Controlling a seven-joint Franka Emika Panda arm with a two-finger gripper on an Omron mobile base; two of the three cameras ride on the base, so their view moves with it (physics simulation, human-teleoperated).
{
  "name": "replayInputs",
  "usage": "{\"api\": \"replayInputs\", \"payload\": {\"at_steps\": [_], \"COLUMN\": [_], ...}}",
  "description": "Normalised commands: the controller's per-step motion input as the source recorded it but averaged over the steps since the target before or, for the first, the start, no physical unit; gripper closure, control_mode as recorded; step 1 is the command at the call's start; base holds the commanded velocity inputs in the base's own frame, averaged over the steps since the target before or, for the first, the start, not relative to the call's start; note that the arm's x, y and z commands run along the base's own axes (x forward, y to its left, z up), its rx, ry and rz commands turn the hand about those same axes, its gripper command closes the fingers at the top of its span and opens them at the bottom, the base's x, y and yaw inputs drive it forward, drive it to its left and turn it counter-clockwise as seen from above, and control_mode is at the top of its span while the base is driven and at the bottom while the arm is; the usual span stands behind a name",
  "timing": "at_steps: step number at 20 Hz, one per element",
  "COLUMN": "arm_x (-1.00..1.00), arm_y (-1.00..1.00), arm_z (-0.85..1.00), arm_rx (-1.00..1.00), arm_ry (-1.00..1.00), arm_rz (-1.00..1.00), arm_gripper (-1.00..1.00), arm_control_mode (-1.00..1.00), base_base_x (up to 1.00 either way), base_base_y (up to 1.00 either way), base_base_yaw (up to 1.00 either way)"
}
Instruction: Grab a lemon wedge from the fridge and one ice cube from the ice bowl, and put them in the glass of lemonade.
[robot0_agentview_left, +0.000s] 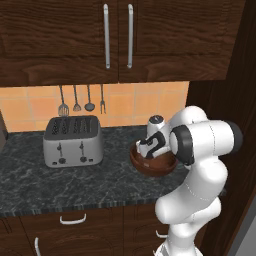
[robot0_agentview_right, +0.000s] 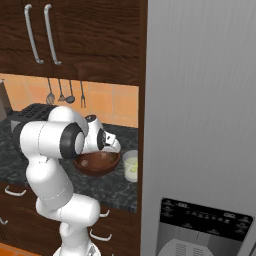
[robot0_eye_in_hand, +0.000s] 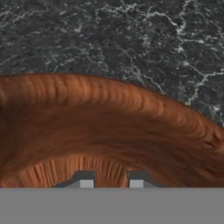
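The ice bowl (robot0_agentview_left: 152, 167) (robot0_agentview_right: 97, 162), round and reddish-brown, stands on the dark counter beside the fridge (robot0_agentview_right: 200, 100). The glass of lemonade (robot0_agentview_right: 131, 166) sits just right of the bowl, against the fridge's side. My hand reaches down into the bowl from above. In the hand view the gripper (robot0_eye_in_hand: 110, 183) is low inside the ice bowl (robot0_eye_in_hand: 109, 127), its two tips a short gap apart with only wood grain showing between them. No ice cube can be made out. The lemon wedge is out of view, and the fridge door is shut.
A steel toaster (robot0_agentview_left: 73, 141) (robot0_agentview_right: 30, 112) stands on the counter to the left of the bowl. Several utensils (robot0_agentview_left: 82, 102) hang on the tiled wall behind. Dark wooden cabinets (robot0_agentview_left: 117, 35) hang above the counter.
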Motion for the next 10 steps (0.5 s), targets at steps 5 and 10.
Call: {"api": "replayInputs", "payload": {"at_steps": [5, 10], "arm_x": [-0.17, -0.35], "arm_y": [-0.04, -0.06], "arm_z": [0.0, 0.31], "arm_rx": [0.0, 0.01], "arm_ry": [-0.03, -0.16], "arm_rz": [0.0, 0.0], "arm_gripper": [1.0, 1.0], "arm_control_mode": [-1.0, -1.0], "base_base_x": [0.0, 0.0], "base_base_y": [0.0, 0.0], "base_base_yaw": [0.0, 0.0]}}
